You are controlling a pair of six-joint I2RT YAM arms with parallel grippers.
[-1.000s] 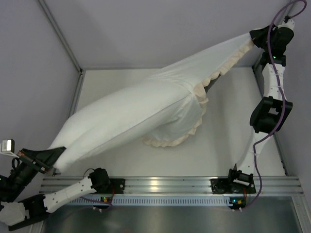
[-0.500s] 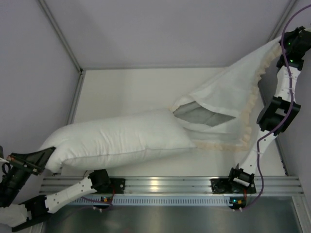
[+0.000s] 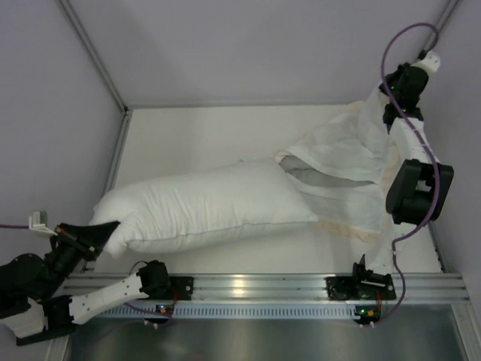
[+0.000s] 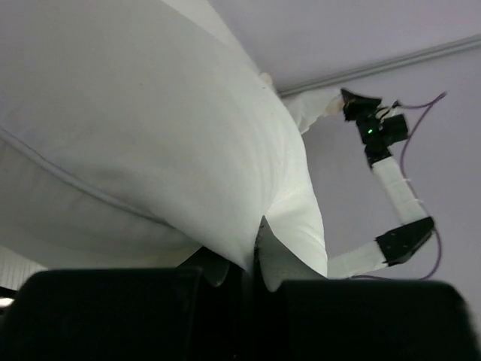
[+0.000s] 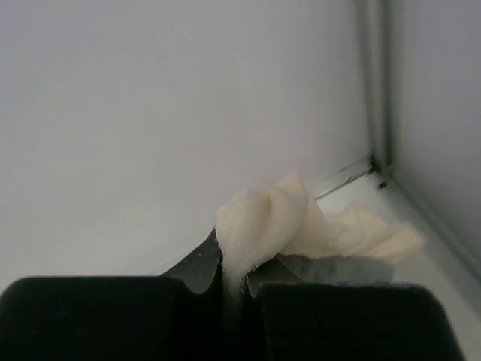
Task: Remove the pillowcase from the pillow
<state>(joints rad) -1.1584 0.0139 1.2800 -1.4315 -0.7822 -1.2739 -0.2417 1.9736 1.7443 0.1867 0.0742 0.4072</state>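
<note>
The pillow [image 3: 203,207] lies across the table from near left to centre, plump and plain white. My left gripper [image 3: 101,235] is shut on its near-left corner; the left wrist view shows that corner pinched between the jaws [image 4: 255,274], with the pillow [image 4: 135,128] filling the view above. The pillowcase [image 3: 342,154] hangs slack at the right, white face out, grey inside showing at its open mouth beside the pillow's right end. My right gripper [image 3: 382,96] holds it up by the cream frill [image 5: 263,218], jaws shut on it [image 5: 233,289].
The white table [image 3: 195,135] is boxed in by grey walls at the back and both sides, with metal posts in the corners. An aluminium rail [image 3: 248,286] with both arm bases runs along the near edge. The right arm [image 4: 391,180] stands along the right wall.
The pillow has slid out of the pillowcase and dropped onto the table. My right gripper has come down and inward with the now slack case. My left gripper has shifted right with the pillow corner.
</note>
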